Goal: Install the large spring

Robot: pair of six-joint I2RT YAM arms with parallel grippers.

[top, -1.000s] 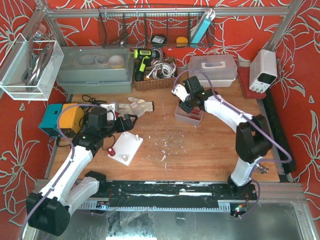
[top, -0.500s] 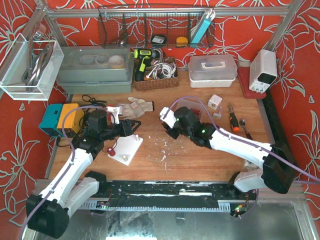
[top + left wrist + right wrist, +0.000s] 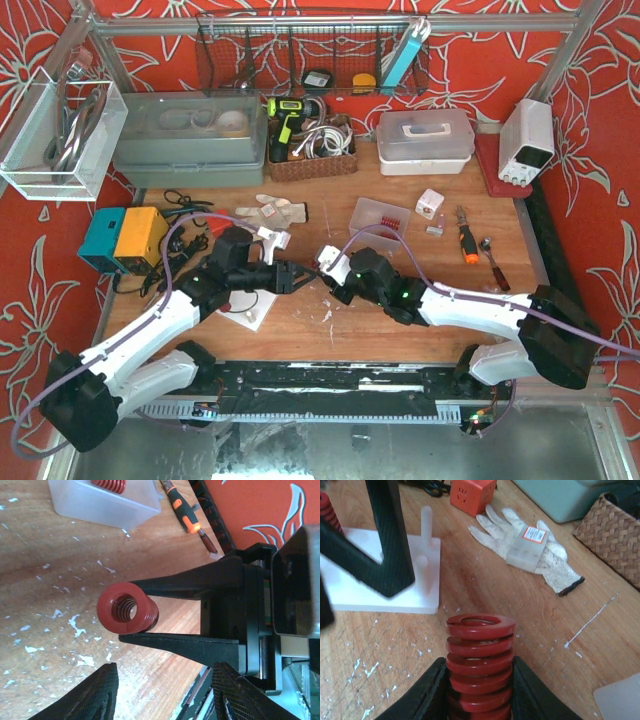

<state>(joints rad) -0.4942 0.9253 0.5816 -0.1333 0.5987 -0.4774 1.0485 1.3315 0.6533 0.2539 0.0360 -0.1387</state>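
Your left gripper (image 3: 128, 611) is part open and holds nothing. Your right gripper's two black fingers (image 3: 180, 582) press the coils of a red spring from above and below near their tips, left of centre in the left wrist view. The spring's open end faces the camera, and your left jaws stand wider than the spring itself. Your right gripper (image 3: 480, 677) is closed on a load: the same red spring (image 3: 480, 647) stands upright at the bottom centre of the right wrist view. It is gripped on its lower coils, and its upper rings rise clear above the fingertips. In the top view both grippers meet near the middle of the wooden table (image 3: 430, 320), tips close together but apart. The white peg plate (image 3: 350, 592) lies flat just left of them, at the left of the right wrist view, partly hidden behind your left gripper; that gripper does not touch it. A tall peg (image 3: 426, 527) rises from the plate's far right corner with nothing on it. Beyond the plate, a white glove (image 3: 555, 572) lies at the upper centre of that view with a small clear box (image 3: 527, 542) on it. In the upper left of the left wrist view sits a clear tray (image 3: 100, 505), and an orange-handled screwdriver (image 3: 181, 511) lies to its right.
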